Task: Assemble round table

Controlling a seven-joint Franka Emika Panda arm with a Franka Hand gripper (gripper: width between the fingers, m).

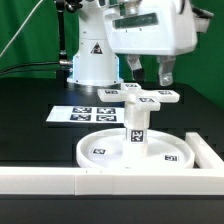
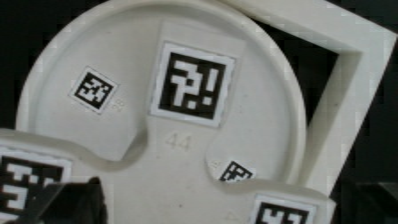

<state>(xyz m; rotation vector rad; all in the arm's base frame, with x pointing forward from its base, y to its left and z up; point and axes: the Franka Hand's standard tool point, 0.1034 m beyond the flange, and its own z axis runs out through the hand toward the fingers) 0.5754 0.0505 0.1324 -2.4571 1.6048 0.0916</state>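
Observation:
The large round rimmed disc (image 1: pixel 100 152) lies flat near the front wall. The short post (image 1: pixel 135 128) stands upright on its middle, tags on its sides. The cross-shaped piece (image 1: pixel 147 97) sits on top of the post. My gripper (image 1: pixel 150 72) hangs just above the cross piece, a little toward the exterior view's right, with its two dark fingers apart and nothing between them. In the wrist view the disc (image 2: pixel 143 120) fills the picture, with tagged arms of the cross piece (image 2: pixel 32 175) in front of it. The post is hidden there.
The marker board (image 1: pixel 85 112) lies flat behind the disc on the exterior view's left. The long white border wall (image 1: pixel 60 182) runs along the front and turns back at the right (image 1: pixel 205 150); its corner shows in the wrist view (image 2: pixel 347 70). The arm's base (image 1: pixel 92 60) stands behind.

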